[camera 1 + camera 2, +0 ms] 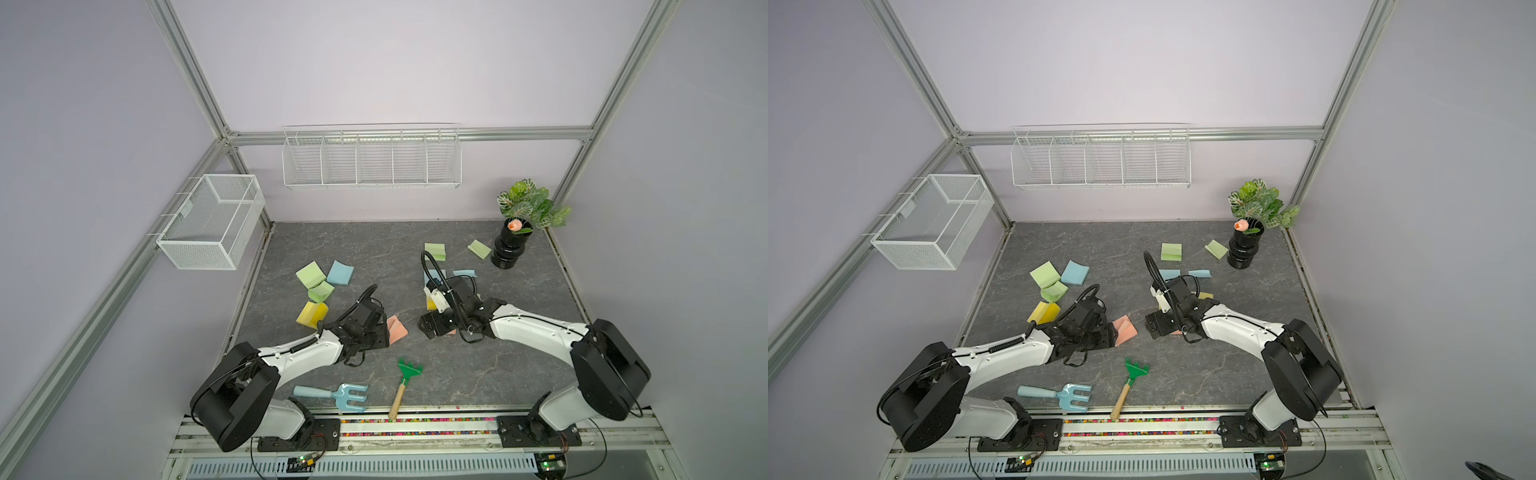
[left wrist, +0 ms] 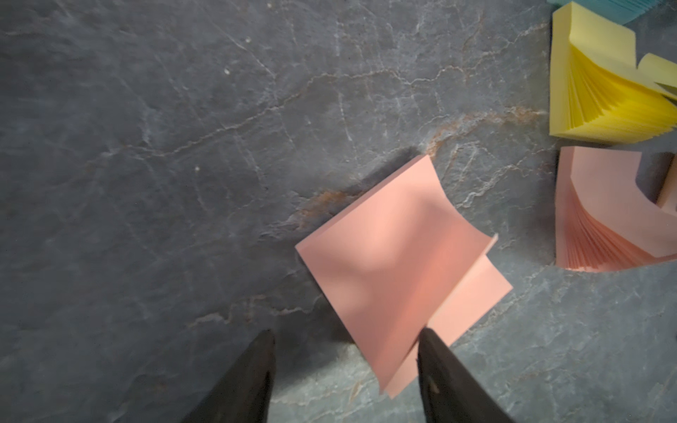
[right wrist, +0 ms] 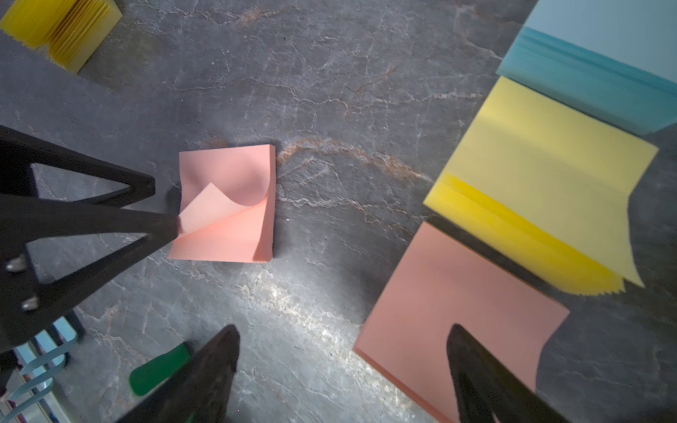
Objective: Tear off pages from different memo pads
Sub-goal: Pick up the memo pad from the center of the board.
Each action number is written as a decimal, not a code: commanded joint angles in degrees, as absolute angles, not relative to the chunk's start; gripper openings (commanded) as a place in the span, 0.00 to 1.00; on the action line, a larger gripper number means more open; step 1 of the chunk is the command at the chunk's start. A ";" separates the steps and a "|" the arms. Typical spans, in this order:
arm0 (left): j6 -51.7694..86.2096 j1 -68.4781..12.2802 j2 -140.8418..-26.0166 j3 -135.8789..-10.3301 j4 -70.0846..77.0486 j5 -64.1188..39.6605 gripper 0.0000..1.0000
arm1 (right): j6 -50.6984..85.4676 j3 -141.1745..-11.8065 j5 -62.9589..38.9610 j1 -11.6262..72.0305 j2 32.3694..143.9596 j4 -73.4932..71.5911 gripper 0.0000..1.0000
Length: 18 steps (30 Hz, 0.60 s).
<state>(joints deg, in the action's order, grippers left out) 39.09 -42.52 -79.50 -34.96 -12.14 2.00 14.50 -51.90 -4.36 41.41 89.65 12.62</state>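
The left gripper (image 2: pixel 346 333) hung loose with its jaws apart, low beside the orange memo pad (image 3: pixel 238 238) in the middle of the counter (image 1: pixel 365 249). One fingertip (image 3: pixel 161 223) touched the top page (image 3: pixel 208 205), and that page's corner was curled up. The right gripper (image 3: pixel 344 329) was wide open and held nothing, with one finger over a second orange memo pad (image 3: pixel 458 293) next to a yellow memo pad (image 3: pixel 549 164).

I log: memo pad (image 1: pixel 398 331) at centre of table (image 1: pixel 457 374); rake (image 1: pixel 402 382) in front of it, hand fork (image 1: pixel 332 395) left of rake, vase (image 1: pixel 508 249) right rear.
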 commanded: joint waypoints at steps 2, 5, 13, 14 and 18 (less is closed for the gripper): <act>38.62 -42.89 -78.96 -37.00 -13.10 4.56 0.63 | 12.89 -56.35 -3.72 43.27 93.21 13.66 0.89; 38.50 -42.81 -79.01 -37.09 -12.92 4.40 0.64 | 12.53 -59.20 -3.03 44.03 96.67 14.13 0.89; 38.98 -42.88 -78.27 -37.44 -14.44 7.59 0.64 | 11.17 -64.79 -1.96 45.50 103.11 15.99 0.89; 38.95 -42.87 -78.20 -37.44 -14.50 7.78 0.64 | 10.95 -65.15 -1.93 45.74 103.60 16.04 0.89; 38.60 -42.88 -77.73 -37.62 -14.49 7.60 0.64 | 9.20 -66.93 -1.27 46.42 105.65 16.61 0.89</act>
<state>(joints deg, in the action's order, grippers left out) 38.72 -42.52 -79.02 -35.83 -13.56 6.02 11.60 -65.17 -2.31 45.74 104.12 15.51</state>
